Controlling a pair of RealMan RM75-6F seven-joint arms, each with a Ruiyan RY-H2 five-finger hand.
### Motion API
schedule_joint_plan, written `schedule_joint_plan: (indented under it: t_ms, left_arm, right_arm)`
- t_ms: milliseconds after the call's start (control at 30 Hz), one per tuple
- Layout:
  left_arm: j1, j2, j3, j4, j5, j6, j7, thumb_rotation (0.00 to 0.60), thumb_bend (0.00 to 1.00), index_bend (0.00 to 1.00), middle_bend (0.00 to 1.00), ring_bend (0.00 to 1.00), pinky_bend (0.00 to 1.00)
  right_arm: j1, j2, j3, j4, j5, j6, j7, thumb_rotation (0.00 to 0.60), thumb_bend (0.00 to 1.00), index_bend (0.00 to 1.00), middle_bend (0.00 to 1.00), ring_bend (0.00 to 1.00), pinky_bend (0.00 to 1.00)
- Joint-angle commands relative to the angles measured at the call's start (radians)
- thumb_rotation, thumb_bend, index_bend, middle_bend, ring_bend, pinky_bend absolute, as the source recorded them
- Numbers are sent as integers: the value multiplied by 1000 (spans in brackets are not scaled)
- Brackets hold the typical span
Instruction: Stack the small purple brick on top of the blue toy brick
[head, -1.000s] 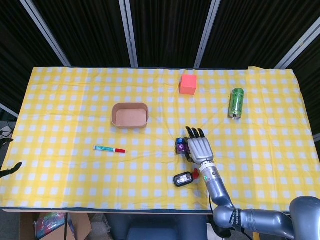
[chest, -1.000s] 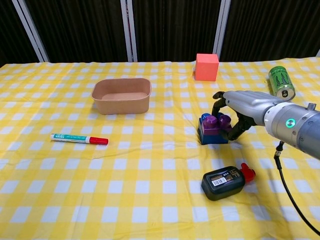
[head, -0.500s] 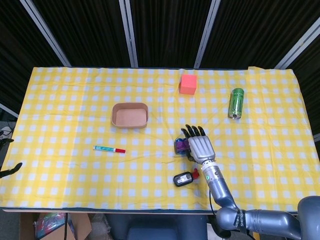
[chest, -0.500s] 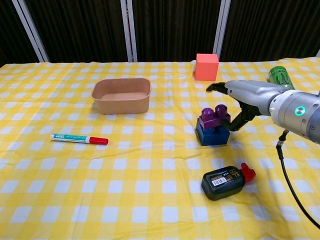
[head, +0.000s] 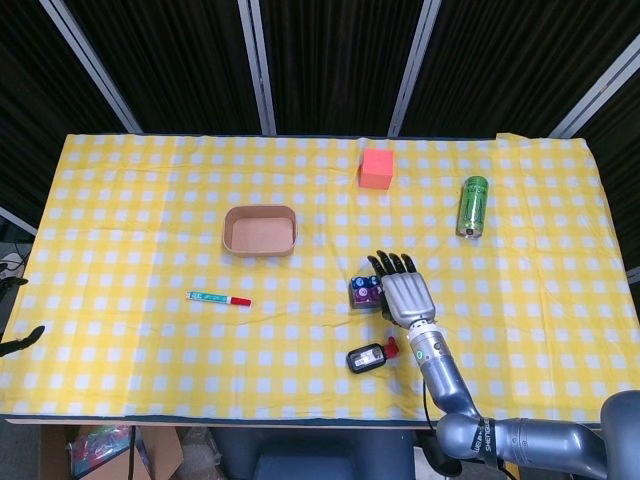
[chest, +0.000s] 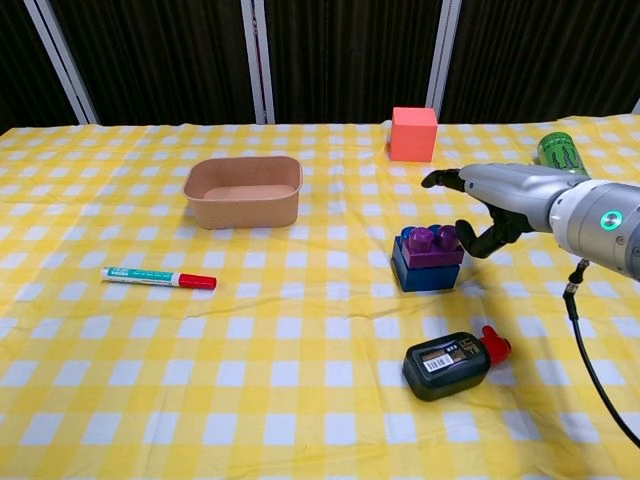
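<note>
Since a moment earlier the right hand had let go and drawn back to the right, its fingers spread and holding nothing. Just left of those fingers the small purple brick sat level on the blue toy brick, apparently seated. The left hand's fingers showed over the left edge of the surface.

A second ago the right hand had its fingers curled around the small purple brick on the blue toy brick. Since then the hand has drawn back to the right and opened out. The purple brick, tilted half a second ago, now seems to sit level, apparently released.
</note>
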Motion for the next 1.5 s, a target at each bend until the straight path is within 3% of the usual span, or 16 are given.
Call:
schedule_joint_plan:
  t_ms: [33, 300, 533, 867, 1500]
  left_arm:
    - [0, 1, 0, 0, 0, 0, -2, 600, 210, 270, 92, 0, 47]
    - [0, 2, 1, 0, 2, -3, -10, 600, 210, 272, 92, 0, 47]
    - [0, 1, 1, -4, 4, 0, -9, 600, 210, 272, 92, 0, 47]
    - [-2, 2, 0, 0, 1, -5, -14, 600, 210, 273, 92, 0, 47]
    - [-4, 2, 2, 2, 5, -8, -19, 600, 210, 273, 92, 0, 47]
  right_arm:
    - [-5, 14, -5, -19, -13, 13, 0, 600, 781, 64, 0, 0, 0]
    - [-83, 112, -65, -140, -121, 117, 26, 600, 780, 209, 0, 0, 0]
    - [-134, 158, -109, -195, -205, 156, 57, 600, 781, 261, 0, 0, 0]
    - [-142, 107, -120, -151, -233, 128, 68, 600, 780, 291, 0, 0, 0]
    - [-108, 16, -86, -98, -198, 91, 4, 600, 780, 296, 0, 0, 0]
